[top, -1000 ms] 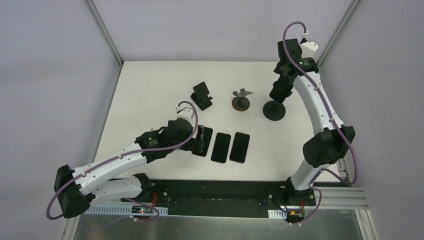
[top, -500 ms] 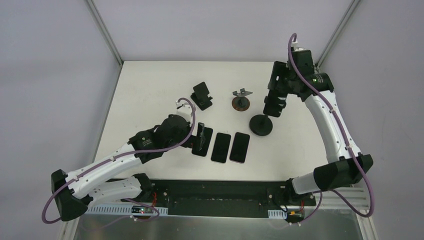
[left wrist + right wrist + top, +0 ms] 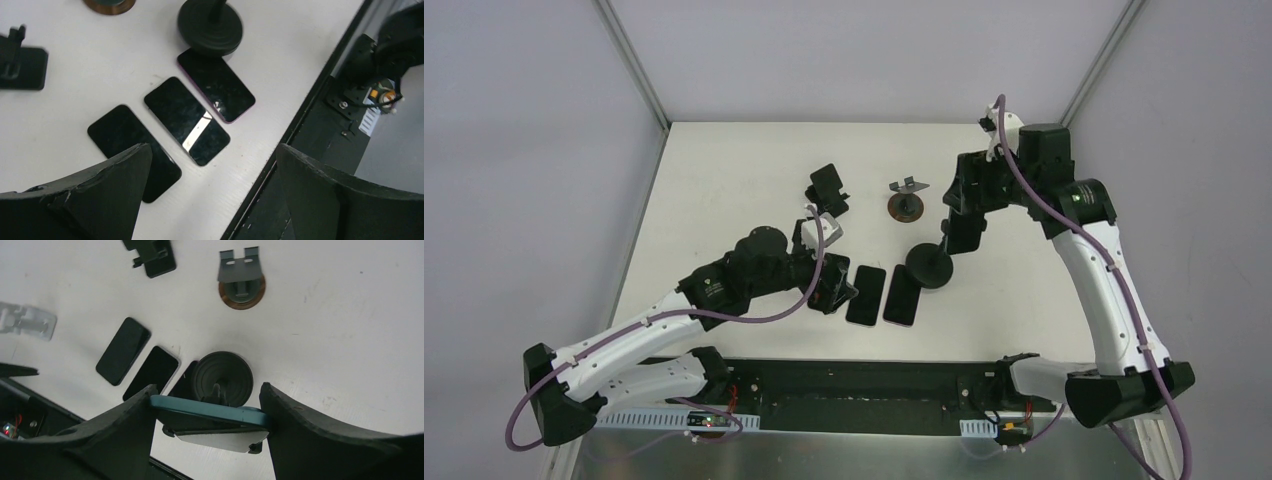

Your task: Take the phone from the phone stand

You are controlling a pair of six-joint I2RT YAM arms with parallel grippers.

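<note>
A teal-cased phone (image 3: 210, 410) sits in the clamp of a phone stand with a round black base (image 3: 222, 375). My right gripper (image 3: 207, 413) is shut on the phone's two long edges, and the stand still hangs on it. In the top view the base (image 3: 929, 266) overlaps the far end of the rightmost of three dark phones (image 3: 903, 295) lying flat. Whether it touches that phone I cannot tell. My left gripper (image 3: 212, 155) stands wide open above these phones (image 3: 187, 120) with nothing between its fingers.
A black folding stand (image 3: 827, 190) and a grey bracket stand on a brown disc (image 3: 907, 203) sit behind the phones. The table's near edge and a black rail (image 3: 320, 130) run just beyond the flat phones.
My right gripper has carried the phone, with its stand, left and toward the near edge, up to the row of flat phones. My left arm has shifted slightly right over them.
</note>
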